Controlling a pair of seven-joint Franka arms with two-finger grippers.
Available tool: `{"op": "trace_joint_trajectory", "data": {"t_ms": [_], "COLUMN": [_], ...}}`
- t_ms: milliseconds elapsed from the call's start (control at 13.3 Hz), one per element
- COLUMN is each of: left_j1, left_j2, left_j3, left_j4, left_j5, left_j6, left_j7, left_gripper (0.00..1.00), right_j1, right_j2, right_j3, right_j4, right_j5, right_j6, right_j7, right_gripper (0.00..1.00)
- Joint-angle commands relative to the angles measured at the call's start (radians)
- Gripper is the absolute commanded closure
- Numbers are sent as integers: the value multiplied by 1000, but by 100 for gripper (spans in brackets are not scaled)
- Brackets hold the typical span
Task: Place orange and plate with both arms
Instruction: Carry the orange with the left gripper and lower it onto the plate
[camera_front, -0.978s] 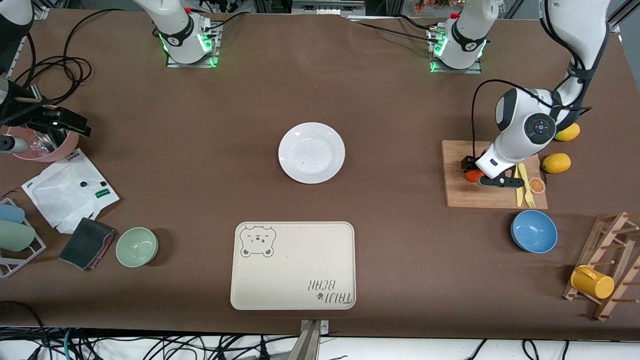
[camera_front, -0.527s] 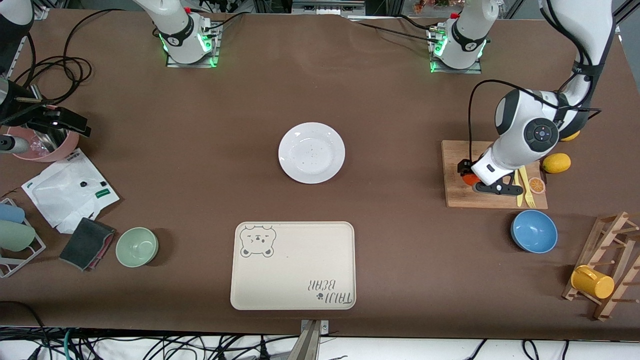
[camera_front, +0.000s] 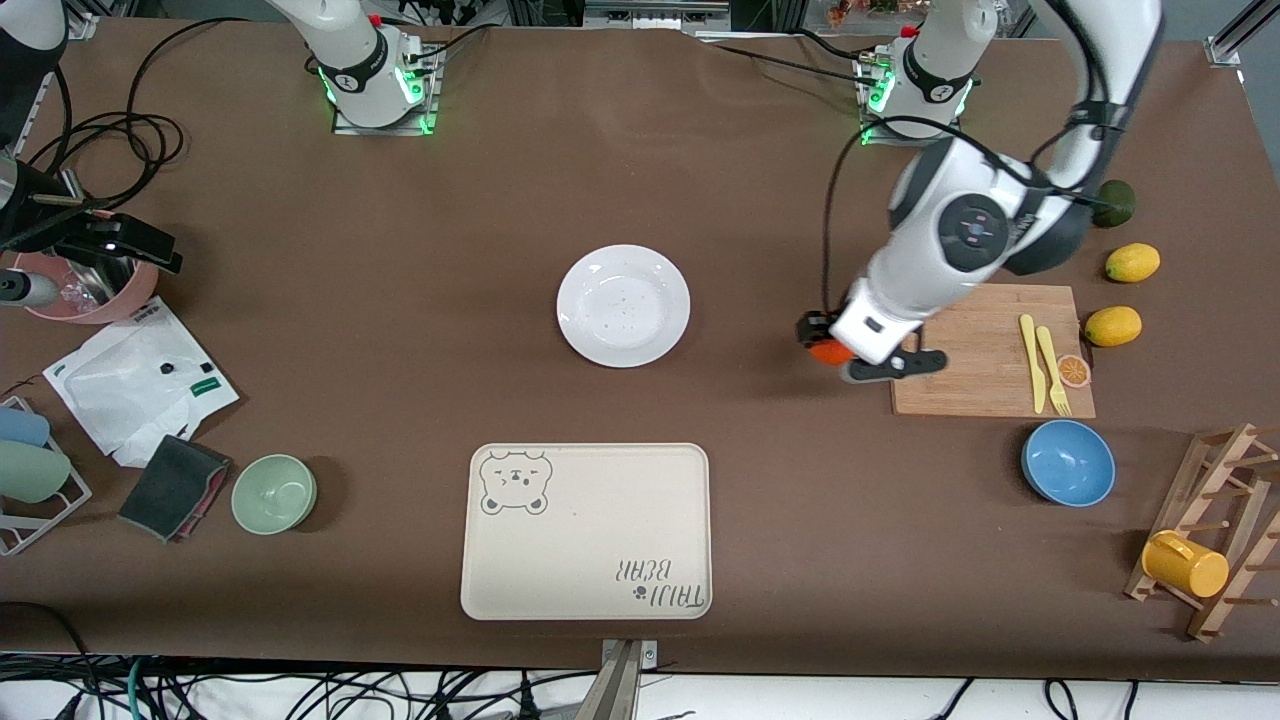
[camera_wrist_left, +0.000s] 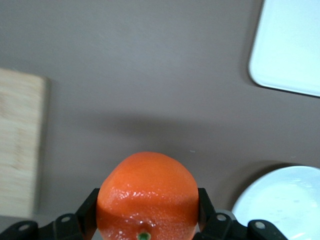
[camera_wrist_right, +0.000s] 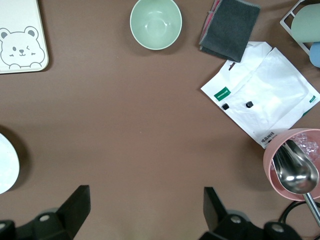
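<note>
The orange (camera_front: 827, 352) is glossy and orange-red, and my left gripper (camera_front: 828, 346) is shut on it in the air, over bare table between the wooden cutting board (camera_front: 985, 350) and the plate (camera_front: 623, 305). In the left wrist view the orange (camera_wrist_left: 147, 192) fills the space between the two black fingers (camera_wrist_left: 206, 210), and the white plate (camera_wrist_left: 280, 205) shows at one corner. The plate lies bare at the table's middle. My right gripper (camera_wrist_right: 145, 205) waits open, holding nothing, high over the right arm's end of the table.
A cream bear-print tray (camera_front: 585, 560) lies nearer the camera than the plate. The board carries yellow cutlery (camera_front: 1045, 368) and an orange slice (camera_front: 1074, 371). Nearby are two lemons (camera_front: 1113, 326), a blue bowl (camera_front: 1068, 462), a green bowl (camera_front: 274, 493), a pink bowl (camera_wrist_right: 292, 160) and a white bag (camera_front: 140, 385).
My left gripper has lifted the orange off the cutting board and carried it toward the plate. The right arm has not moved.
</note>
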Motion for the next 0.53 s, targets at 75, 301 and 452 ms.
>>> {"op": "trace_joint_trajectory", "data": {"t_ms": [75, 301, 452], "left_j1": [-190, -333, -401], "left_j2": [228, 285, 354], "left_j3": [4, 10, 10], "left_j4": [265, 294, 294], "left_j5": [2, 8, 6], "left_j6": [-28, -20, 16], "left_j7": [-417, -605, -647], "left_gripper": [92, 92, 83], "right_j1": [-1, -1, -1], "right_j2": [-19, -19, -18], "right_j3": [1, -1, 1], "right_j4": [-7, -7, -7], "right_j5": [13, 12, 13], "right_j6": [-12, -12, -21], "right_j7": [-8, -8, -5], "right_gripper": [0, 0, 0]}}
